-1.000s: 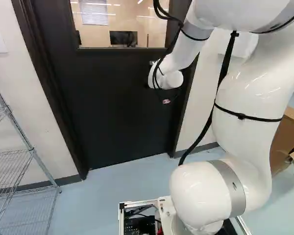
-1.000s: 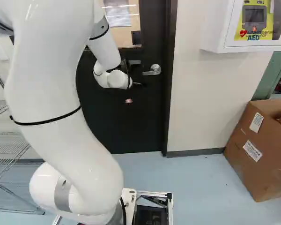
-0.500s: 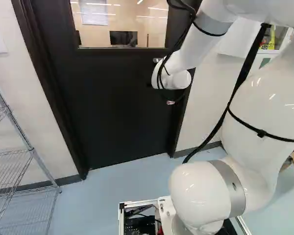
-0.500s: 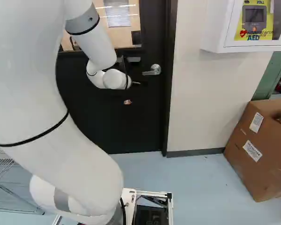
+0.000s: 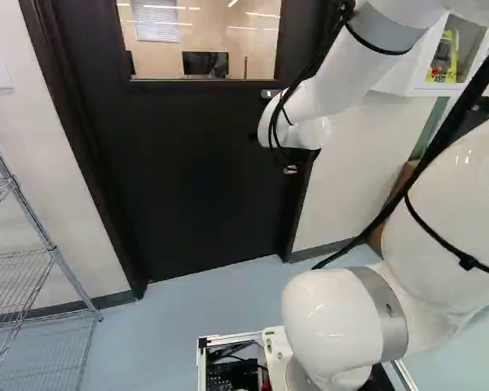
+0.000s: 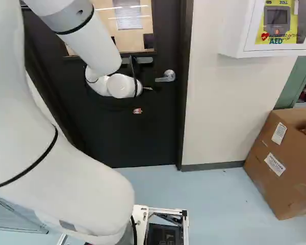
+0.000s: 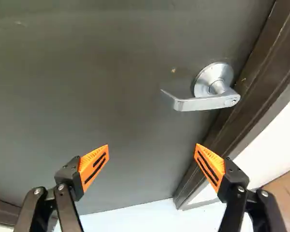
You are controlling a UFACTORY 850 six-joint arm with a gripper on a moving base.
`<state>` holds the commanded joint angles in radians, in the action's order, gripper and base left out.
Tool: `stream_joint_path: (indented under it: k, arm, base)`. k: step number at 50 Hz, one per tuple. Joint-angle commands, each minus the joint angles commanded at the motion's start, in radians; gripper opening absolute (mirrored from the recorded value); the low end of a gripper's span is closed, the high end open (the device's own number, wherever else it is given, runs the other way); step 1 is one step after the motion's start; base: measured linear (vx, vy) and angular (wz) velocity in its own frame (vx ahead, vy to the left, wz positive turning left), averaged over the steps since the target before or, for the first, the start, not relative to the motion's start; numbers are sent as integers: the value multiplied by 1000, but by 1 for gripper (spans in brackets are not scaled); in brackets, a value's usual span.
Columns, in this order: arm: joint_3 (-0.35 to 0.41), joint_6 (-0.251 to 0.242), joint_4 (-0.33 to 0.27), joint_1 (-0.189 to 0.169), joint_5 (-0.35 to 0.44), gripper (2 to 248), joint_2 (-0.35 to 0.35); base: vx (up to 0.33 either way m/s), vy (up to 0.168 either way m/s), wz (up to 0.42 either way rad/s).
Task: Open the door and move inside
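Gripper (image 6: 137, 111) spread wide, just L of ctr in the R base view, by the door (image 6: 143, 145)! Handle (image 6: 166, 76) (silver lever) sits upper ctr.

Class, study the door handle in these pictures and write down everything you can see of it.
The door handle is silvery and looks metal. A round plate sits against the dark door, near the edge beside the door frame. From its hub, which bears a small keyhole-like mark, a lever runs away from the frame, its thin tip bent. In the right base view the lever looks about level. Only the door touches it; the open tool stands short of it.
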<state>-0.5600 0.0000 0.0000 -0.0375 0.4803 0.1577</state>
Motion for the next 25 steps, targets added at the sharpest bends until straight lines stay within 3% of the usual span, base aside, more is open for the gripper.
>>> stream_joint_path:
  k: [25]
  arm:
    - [-10, 0, 0, 0, 0, 247, 51]
  base:
    - [0, 0, 0]
